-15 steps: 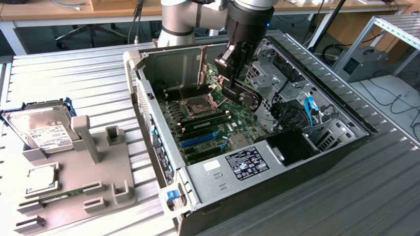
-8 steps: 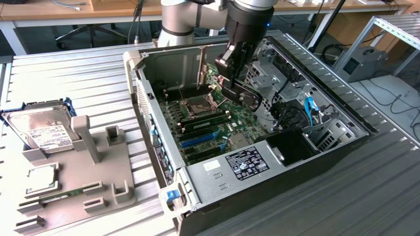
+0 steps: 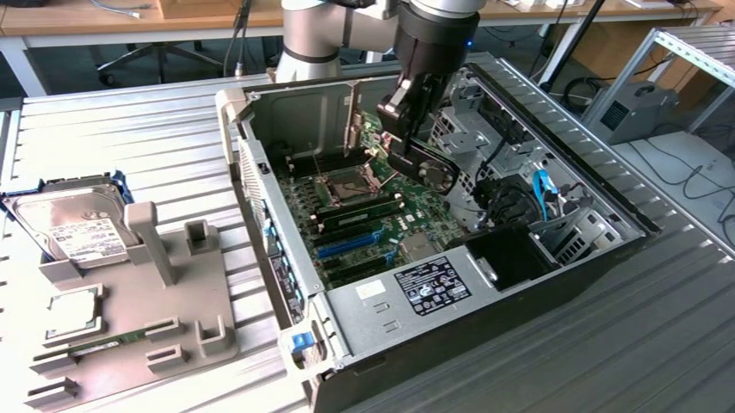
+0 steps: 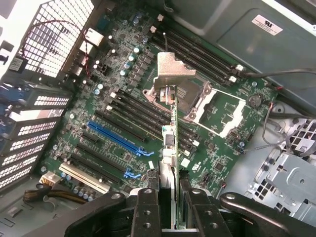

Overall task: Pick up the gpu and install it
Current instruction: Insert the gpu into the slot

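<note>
Pickup is done: the fingers pinch the gpu (edge-on) above the board inside the case, not yet seated.

The exterior view is looking steeply down on the whole open case; the wrist view is facing its motherboard closely, shared by both.

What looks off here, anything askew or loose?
Only the gpu. It is clamped in the gripper above the motherboard, and its edge runs at a clear angle to the blue slot, so it is not lined up for seating. No damage or loose parts are visible.
</note>
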### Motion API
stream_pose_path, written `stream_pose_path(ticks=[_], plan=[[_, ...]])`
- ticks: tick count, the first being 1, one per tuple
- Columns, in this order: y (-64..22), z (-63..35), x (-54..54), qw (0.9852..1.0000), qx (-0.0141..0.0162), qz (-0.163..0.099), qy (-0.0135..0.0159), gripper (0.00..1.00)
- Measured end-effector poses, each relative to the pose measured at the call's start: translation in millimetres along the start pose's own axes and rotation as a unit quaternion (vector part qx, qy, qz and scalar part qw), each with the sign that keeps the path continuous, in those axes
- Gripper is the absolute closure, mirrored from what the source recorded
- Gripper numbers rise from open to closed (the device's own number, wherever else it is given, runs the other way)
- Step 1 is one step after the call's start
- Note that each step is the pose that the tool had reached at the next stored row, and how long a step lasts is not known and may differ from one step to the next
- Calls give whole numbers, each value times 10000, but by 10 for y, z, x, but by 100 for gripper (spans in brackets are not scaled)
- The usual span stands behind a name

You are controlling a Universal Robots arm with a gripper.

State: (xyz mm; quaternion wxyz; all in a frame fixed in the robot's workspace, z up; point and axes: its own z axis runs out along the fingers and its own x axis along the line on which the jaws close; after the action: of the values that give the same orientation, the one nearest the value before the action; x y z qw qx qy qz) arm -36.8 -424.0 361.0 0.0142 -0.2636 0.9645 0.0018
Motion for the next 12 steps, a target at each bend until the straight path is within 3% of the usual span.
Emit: stream_pose_path(ticks=[12], plan=[[0, 2, 0, 9999, -3, -112, -1, 74]])
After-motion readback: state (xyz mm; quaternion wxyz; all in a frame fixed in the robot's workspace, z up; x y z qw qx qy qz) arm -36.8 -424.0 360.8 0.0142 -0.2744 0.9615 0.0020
